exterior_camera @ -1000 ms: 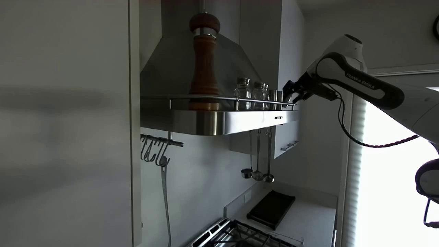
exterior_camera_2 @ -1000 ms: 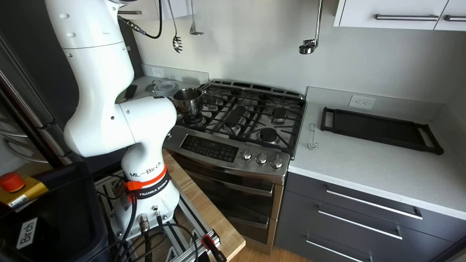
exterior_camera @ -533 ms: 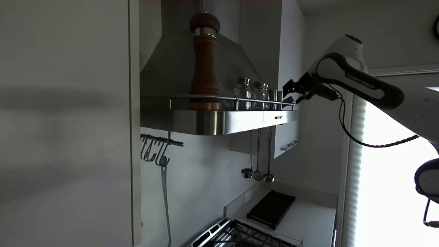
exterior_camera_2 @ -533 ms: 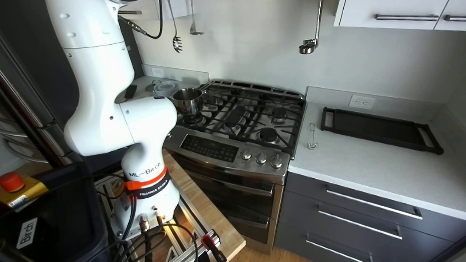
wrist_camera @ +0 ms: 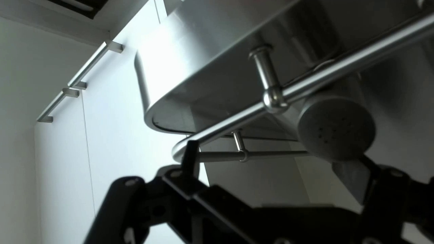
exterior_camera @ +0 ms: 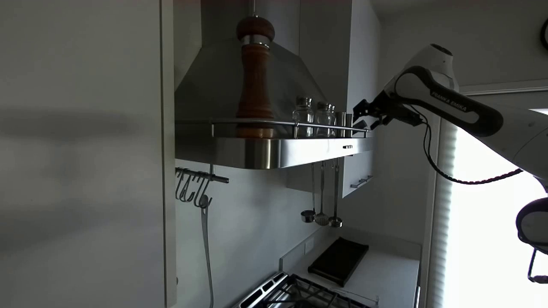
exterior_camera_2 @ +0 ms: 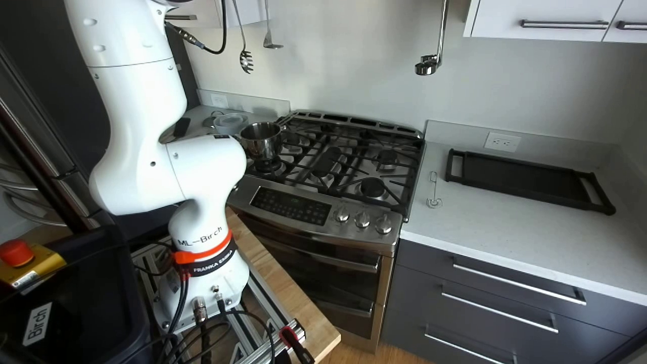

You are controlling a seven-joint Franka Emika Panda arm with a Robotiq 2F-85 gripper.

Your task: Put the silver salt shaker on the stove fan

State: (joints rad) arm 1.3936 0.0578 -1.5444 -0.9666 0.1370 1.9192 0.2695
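We see gripper (wrist_camera: 276, 156) spread apart; silver salt shaker (wrist_camera: 335, 130) tilted behind rail (wrist_camera: 373, 54), just beside right finger (wrist_camera: 386, 184) in wrist view.

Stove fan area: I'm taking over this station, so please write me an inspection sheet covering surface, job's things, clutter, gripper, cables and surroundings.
Surface: stove fan has a flat ledge edged by a thin rail.
Job's things: salt shaker on the ledge, behind the rail, tilted.
Clutter: wooden grinder and glass jars on the same ledge.
Gripper: gripper open, salt shaker close by; whether they touch cannot be told.
Cables: black cable sags below the arm; loose cables at its base.
Surroundings: cooktop below; black tray and wire whisk on the counter.
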